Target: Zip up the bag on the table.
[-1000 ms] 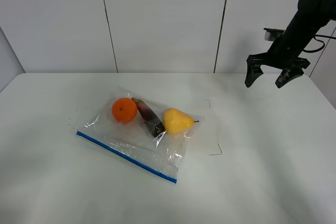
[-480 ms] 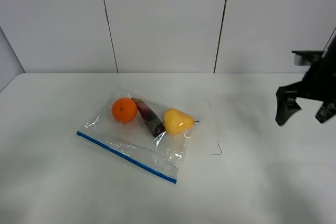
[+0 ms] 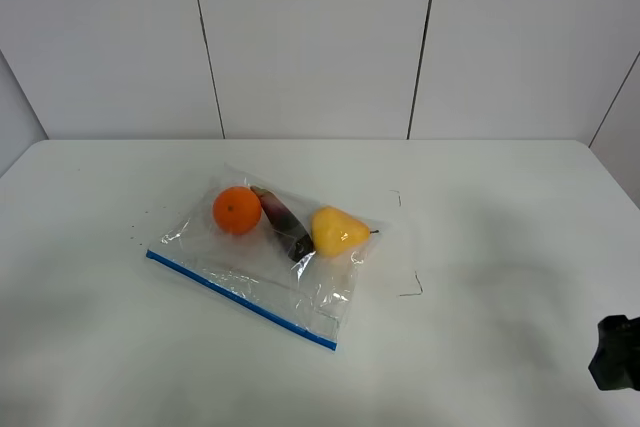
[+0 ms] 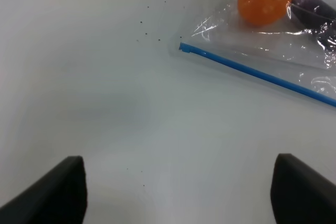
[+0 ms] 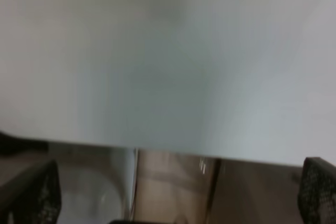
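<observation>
Exterior high view: I see the bag (image 3: 265, 262) lying flat left of centre on the table (image 3: 480, 217), its blue zipper strip (image 3: 240, 299) running diagonally from left down toward the near right. Clear, crinkly plastic shows an orange (image 3: 236, 210), dark eggplant (image 3: 283, 222) and yellow pear (image 3: 338, 231) inside. My left gripper (image 4: 178, 192) and right gripper (image 5: 178, 192) both stand wide, holding nothing.

Lab-like room: bare white table (image 3: 500, 207), plain panelled wall (image 3: 310, 37)

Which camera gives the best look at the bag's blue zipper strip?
The exterior high view: the blue zipper strip shows end to end along the bag. The left wrist view shows one end closer, but the strip runs out of frame. The right wrist view shows none of it.
</observation>
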You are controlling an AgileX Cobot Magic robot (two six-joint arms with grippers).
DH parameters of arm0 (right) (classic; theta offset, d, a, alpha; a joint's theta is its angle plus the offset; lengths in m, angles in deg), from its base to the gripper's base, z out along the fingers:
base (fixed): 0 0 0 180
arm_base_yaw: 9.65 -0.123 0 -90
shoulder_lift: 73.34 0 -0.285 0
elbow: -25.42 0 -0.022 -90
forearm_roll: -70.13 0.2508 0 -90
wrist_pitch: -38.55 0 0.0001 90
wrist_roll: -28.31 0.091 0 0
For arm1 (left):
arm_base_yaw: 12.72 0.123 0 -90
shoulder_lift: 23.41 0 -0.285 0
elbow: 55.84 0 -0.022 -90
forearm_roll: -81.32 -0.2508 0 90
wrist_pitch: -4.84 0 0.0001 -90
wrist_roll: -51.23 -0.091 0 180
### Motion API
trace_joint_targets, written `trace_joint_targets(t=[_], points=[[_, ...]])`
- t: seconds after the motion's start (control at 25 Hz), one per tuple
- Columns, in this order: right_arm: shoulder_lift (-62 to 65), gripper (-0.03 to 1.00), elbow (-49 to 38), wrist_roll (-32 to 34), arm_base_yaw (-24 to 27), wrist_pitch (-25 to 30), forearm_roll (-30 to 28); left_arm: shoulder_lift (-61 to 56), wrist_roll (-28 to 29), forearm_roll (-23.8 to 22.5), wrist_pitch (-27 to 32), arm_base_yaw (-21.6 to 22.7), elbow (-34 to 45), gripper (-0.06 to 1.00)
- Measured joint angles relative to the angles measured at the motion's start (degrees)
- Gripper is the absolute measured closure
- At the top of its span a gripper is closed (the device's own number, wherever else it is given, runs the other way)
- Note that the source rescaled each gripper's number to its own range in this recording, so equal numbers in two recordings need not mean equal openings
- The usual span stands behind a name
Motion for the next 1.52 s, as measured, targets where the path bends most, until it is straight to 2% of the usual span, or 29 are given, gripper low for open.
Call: trace_joint_targets(t=[0.32,0.92,1.52], points=[[24.4,-0.03,-3.3,0.0,0.0,-0.8,-0.4,0.0,0.0,0.0,0.0,0.0,0.0,0.09],[51.0,-0.03,-3.6,2.1,0.0,-0.7,-2.0,0.0,0.0,0.0,0.0,0.0,0.0,0.09],[53.3,-0.03,-3.6,2.7,0.0,-0.7,-2.2,0.0,0.0,0.0,0.0,0.0,0.0,0.09]])
